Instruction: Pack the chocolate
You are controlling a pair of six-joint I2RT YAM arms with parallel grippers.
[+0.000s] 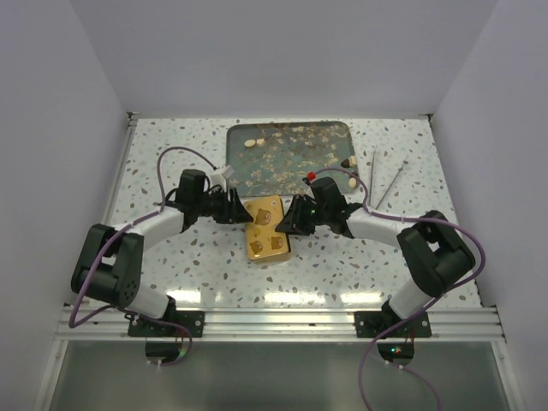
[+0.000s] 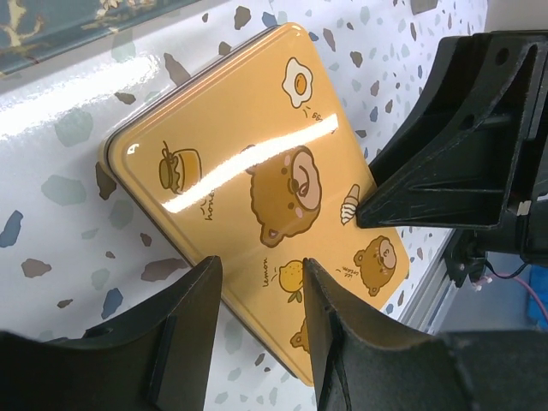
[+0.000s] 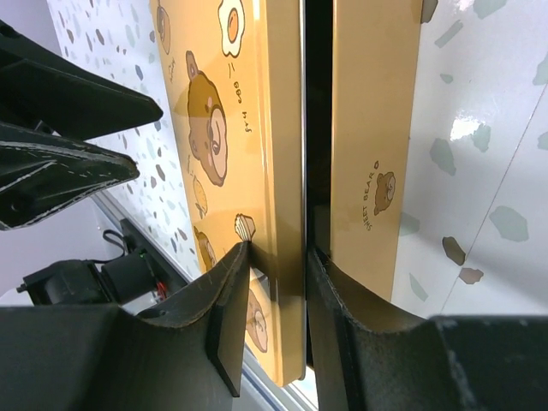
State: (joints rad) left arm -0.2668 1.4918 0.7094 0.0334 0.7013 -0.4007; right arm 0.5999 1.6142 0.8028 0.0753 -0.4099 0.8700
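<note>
The gold tin (image 1: 265, 229) with bear prints lies on the white table, just in front of the teal tray (image 1: 291, 128). A few chocolate lumps show on the tray: cream ones (image 1: 254, 143) at the back left and a dark one (image 1: 349, 161) at the right. My right gripper (image 3: 278, 253) is shut on the edge of the tin's lid (image 3: 257, 103), which stands slightly off the base (image 3: 372, 128). One finger presses the lid's top and the other sits in the gap. My left gripper (image 2: 261, 270) is open, straddling the tin's (image 2: 248, 145) left edge.
Two thin grey rods (image 1: 390, 178) lie on the table to the right of the tray. My left wrist camera (image 1: 224, 174) sits near the tray's left edge. The aluminium rail (image 1: 282, 321) runs along the near table edge.
</note>
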